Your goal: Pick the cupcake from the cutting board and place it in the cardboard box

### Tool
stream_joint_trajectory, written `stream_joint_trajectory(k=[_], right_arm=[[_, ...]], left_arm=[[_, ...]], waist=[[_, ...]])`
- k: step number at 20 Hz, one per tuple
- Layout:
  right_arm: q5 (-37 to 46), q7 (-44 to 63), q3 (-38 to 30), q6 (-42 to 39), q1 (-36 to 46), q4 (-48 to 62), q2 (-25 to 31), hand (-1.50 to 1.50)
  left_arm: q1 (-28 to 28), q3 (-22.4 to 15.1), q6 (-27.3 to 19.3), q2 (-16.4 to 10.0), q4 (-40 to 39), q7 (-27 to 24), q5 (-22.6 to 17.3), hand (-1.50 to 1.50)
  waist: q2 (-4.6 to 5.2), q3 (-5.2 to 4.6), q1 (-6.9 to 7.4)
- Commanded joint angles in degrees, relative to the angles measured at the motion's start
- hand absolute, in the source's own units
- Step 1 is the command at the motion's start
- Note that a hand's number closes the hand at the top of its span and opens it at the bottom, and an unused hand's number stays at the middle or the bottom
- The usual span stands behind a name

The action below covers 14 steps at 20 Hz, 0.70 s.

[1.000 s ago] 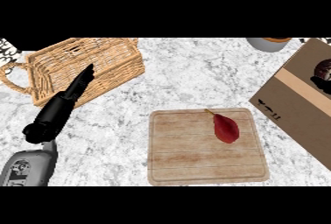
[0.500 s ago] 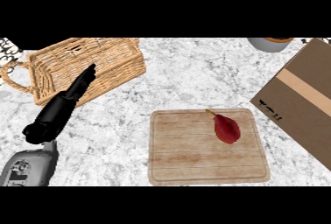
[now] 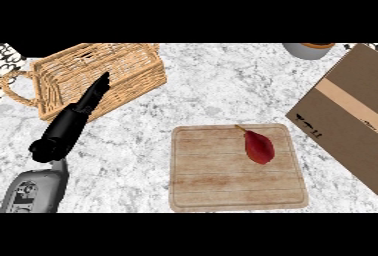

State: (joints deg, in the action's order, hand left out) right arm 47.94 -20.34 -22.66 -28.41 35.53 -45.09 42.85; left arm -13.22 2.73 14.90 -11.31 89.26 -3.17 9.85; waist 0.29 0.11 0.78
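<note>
Head view, read from left to right. At the left of the frame the left hand rises from a grey forearm at the lower left corner; its fingers are straight and released, their tips lying over the near wall of a wicker basket in the upper left, and it grasps nothing. The right hand does not appear in the frame. In the lower centre a wooden board lies flat on the marble table. On the board's upper right part rests a single dark red, drop-shaped item with a short stem pointing to the upper left; it looks more like a fruit than a cupcake, and no other item that could be the cupcake shows on the board. At the top right edge a grey cup is partly cut off. Along the right edge stands the cardboard box, of which only a brown face with a paler tape strip is visible; its inside cannot be seen. Judged against the task: the red item lies on the board, near the box but apart from it, and no hand is near it, but it is not the cupcake, which has already been picked up and carried over to the box.
</note>
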Motion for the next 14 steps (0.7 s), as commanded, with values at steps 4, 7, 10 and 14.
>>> stream_joint_trajectory(k=[4,7,10,14], right_arm=[[-20.0,0.1,-19.7,-1.1,7.4,6.0,-5.9,-1.5],[-26.1,4.9,-27.5,-1.1,9.3,11.7,-4.2,-1.5],[-28.0,8.5,-30.6,0.5,9.9,15.8,-0.7,-1.5],[-30.0,4.3,-33.0,0.5,7.1,20.8,5.8,-1.5]], left_arm=[[1.4,0.4,-0.8,0.0,-0.9,-1.3,0.7,0.0],[0.6,0.5,0.2,-0.2,-0.9,-0.8,-0.2,0.0],[0.9,-0.7,-1.1,0.6,0.4,-0.8,1.5,0.0],[1.6,0.3,0.0,0.2,-0.2,-2.1,0.2,0.0]], waist=[[-0.54,0.03,-1.11],[-0.19,0.03,-0.85],[-0.04,-0.01,-0.26],[0.21,0.03,0.22]])
